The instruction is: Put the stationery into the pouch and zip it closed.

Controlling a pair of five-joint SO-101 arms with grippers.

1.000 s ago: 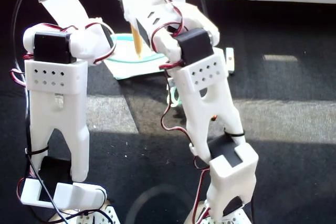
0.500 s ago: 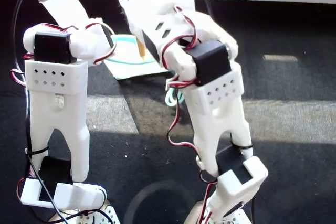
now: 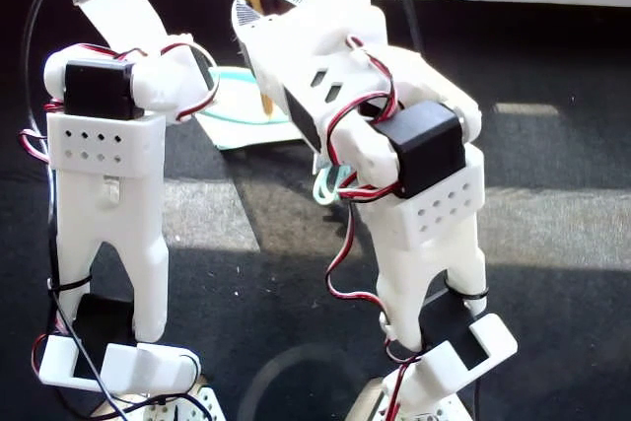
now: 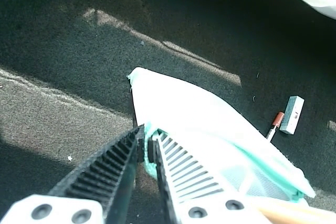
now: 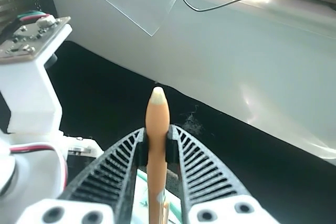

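Right claw (image 5: 156, 136) clenched on pencil (image 5: 157, 106), one end protruding past its fingertips. Left claw (image 4: 146, 142) pinches the pouch (image 4: 199, 124) rim, pouch lying on the counter (image 4: 63, 51) just ahead of it. Recommended: align pencil lengthwise with the opening beside the left claw, lower fully inside, then release.

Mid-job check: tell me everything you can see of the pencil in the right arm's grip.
The pencil is a tan-orange, wood-looking stick with a pale rounded end. It stands nearly upright, clamped partway along between the ribbed jaws of the right gripper. In the high view its lower end lies over the mint-edged pouch; whether it touches the pouch cannot be judged.
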